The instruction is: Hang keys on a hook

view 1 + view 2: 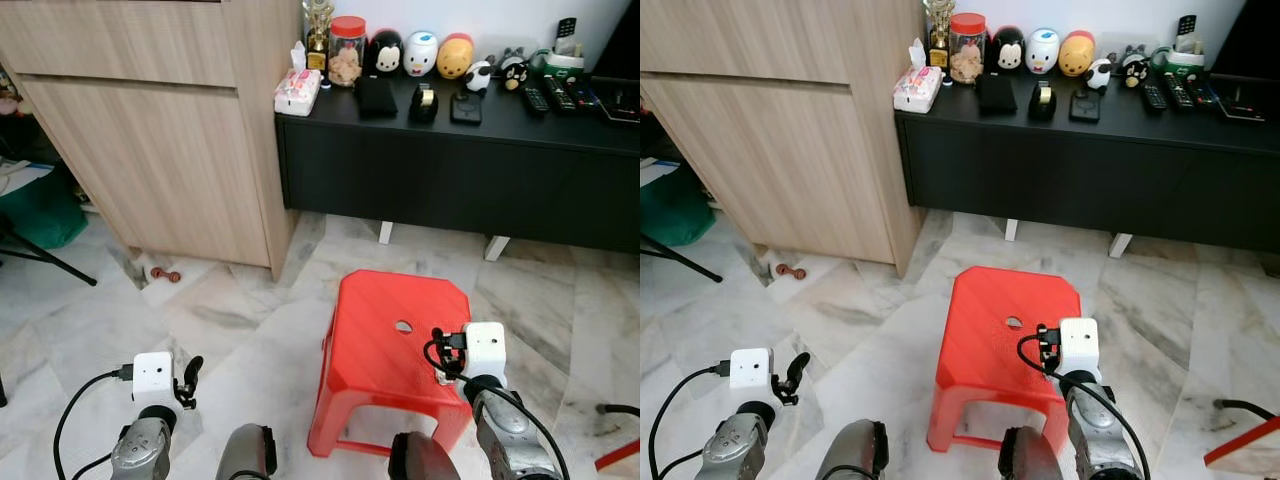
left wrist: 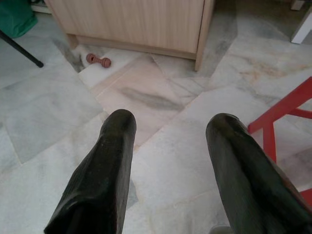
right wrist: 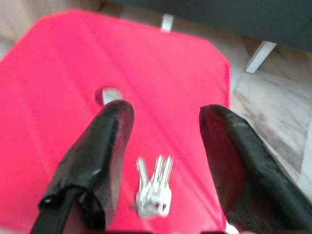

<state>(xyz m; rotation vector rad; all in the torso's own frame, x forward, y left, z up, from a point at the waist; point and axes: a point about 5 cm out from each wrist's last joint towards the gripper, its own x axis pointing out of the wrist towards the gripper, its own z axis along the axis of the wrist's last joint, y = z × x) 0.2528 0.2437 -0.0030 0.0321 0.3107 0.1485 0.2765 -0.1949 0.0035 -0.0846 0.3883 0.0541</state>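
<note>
The keys (image 3: 154, 187), a small silver bunch, lie flat on the top of the red stool (image 1: 380, 320), near its front edge and short of the round hole (image 3: 110, 94) in the seat. The right gripper (image 3: 163, 146) hangs just above them with its jaws spread wide, one finger to each side of the bunch, nothing yet pinched.

The step in hand appears to be the pick-up. To do it well, the gripper should descend straight down so the bunch stays centred between the fingers, and close low against the plastic, since flat keys are likely to slip or scatter if caught only by their tips.

The left gripper (image 2: 165, 165) hangs idle over the marble floor (image 2: 161, 102), its jaws likewise spread and empty.

The right wrist view alone reveals the keys clearly; in the eye views the right arm's white camera block (image 1: 486, 349) covers most of that part of the seat. The eye views in turn supply the setting: a wooden cabinet (image 1: 150, 150) and a black table (image 1: 470, 150) carrying jars, figures and remote controls. No hook can be made out.
</note>
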